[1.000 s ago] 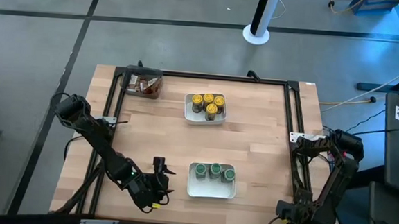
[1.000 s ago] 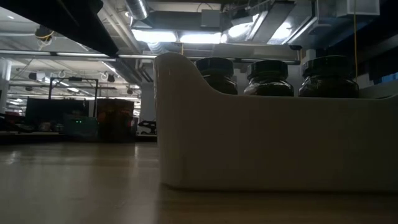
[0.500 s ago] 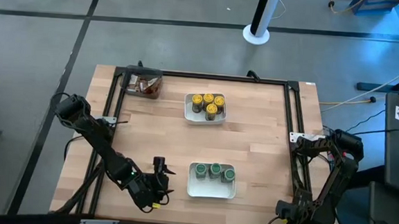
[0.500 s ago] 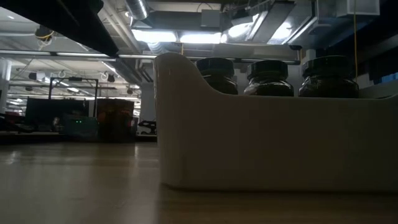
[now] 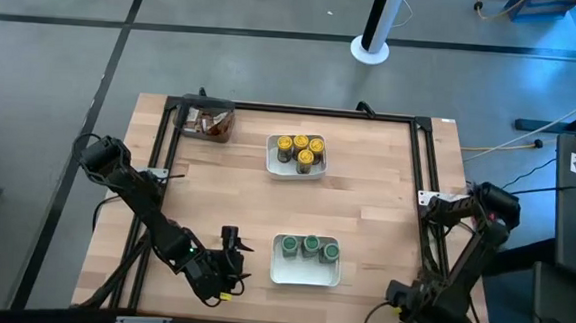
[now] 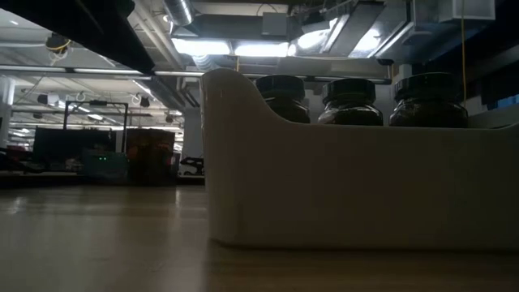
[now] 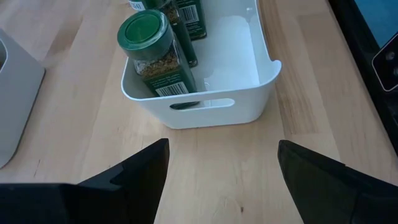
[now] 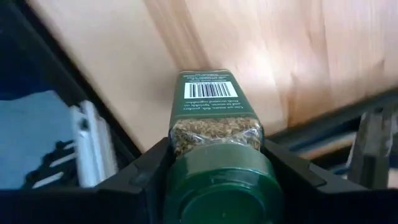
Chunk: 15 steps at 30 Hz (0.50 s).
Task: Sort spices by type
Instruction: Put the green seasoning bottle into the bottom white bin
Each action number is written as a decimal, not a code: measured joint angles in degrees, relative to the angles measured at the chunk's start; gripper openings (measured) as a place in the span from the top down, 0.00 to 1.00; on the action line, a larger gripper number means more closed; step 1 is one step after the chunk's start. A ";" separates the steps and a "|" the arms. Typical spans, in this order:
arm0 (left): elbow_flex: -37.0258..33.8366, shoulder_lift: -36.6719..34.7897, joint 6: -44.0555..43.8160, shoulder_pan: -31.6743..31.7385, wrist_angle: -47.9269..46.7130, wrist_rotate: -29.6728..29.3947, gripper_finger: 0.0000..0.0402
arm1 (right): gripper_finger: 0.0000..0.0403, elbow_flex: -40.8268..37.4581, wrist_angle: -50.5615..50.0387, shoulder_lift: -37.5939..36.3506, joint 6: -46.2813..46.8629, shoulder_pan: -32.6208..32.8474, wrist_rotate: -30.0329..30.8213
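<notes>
My left gripper (image 7: 221,168) is open and hovers over bare wood just left of the near white tray (image 7: 211,102), touching nothing. That tray (image 5: 305,268) holds three green-lidded jars (image 5: 310,246), which stand upright on its floor; their tops show in the low view (image 6: 353,97). My right gripper (image 8: 217,158) is at the table's near right corner (image 5: 400,294), shut on another green-lidded jar (image 8: 214,112). Several yellow-lidded jars (image 5: 299,149) stand in the far white tray. Brown-orange packets (image 5: 210,125) lie in the dark bin. My right gripper pinches the green-lidded jar between its two fingers (image 8: 152,165), on the glass shoulder just below the lid (image 8: 180,140). The jar lies along the fingers, lid toward the wrist and base (image 8: 210,90) pointing away. It is lifted clear above the table's edge.
A black metal frame (image 5: 423,170) runs round the tabletop, and its rail (image 8: 87,137) shows beside the held jar. Bare wood (image 5: 365,211) lies between the two trays and to the right of them. The near tray's wall (image 6: 357,186) fills much of the lower right of the low view.
My right arm has shifted a little toward the table's left at the near right corner. The left arm and all trays and jars on the table have kept still.
</notes>
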 joint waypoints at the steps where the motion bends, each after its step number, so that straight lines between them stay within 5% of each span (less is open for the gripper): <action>1: 0.00 0.00 -0.02 0.00 0.02 0.00 0.29 | 0.50 0.64 -0.32 0.00 -1.36 -0.85 0.45; 15: 0.00 0.00 -1.65 -0.18 0.02 0.00 0.29 | 0.50 16.79 -10.52 -0.09 -21.30 -13.48 19.70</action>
